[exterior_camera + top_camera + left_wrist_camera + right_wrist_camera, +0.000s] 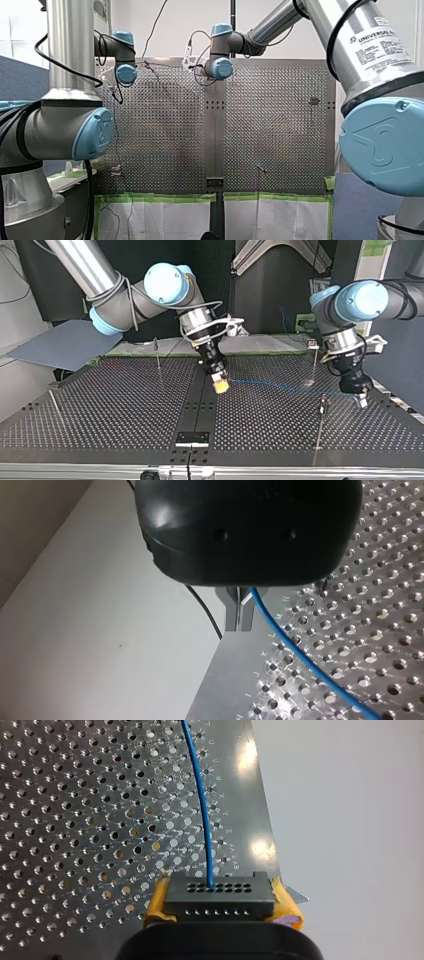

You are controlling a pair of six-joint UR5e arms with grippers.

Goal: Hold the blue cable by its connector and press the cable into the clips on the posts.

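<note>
In the right wrist view, the yellow pads of my right gripper (pixel 220 901) are shut on a black connector (pixel 220 892). The blue cable (pixel 200 795) leaves it and runs ahead over the perforated plate. My left gripper (pixel 239 622) has its metal fingers shut on the cable (pixel 300 655) further along. In the top view the cable (pixel 280 386) is stretched low over the table between my right gripper (pixel 220 385) and my left gripper (pixel 361 400). It passes close by a thin post (pixel 323 402) next to my left gripper. I cannot tell whether it touches that post's clip.
Other thin posts stand on the table: one behind the cable (pixel 314 347), one at the top view's left rear (pixel 157 347), one at its far left (pixel 54 401). A black bracket (pixel 192 438) sits at the near middle seam. A black wire (pixel 205 610) hangs beside my left gripper.
</note>
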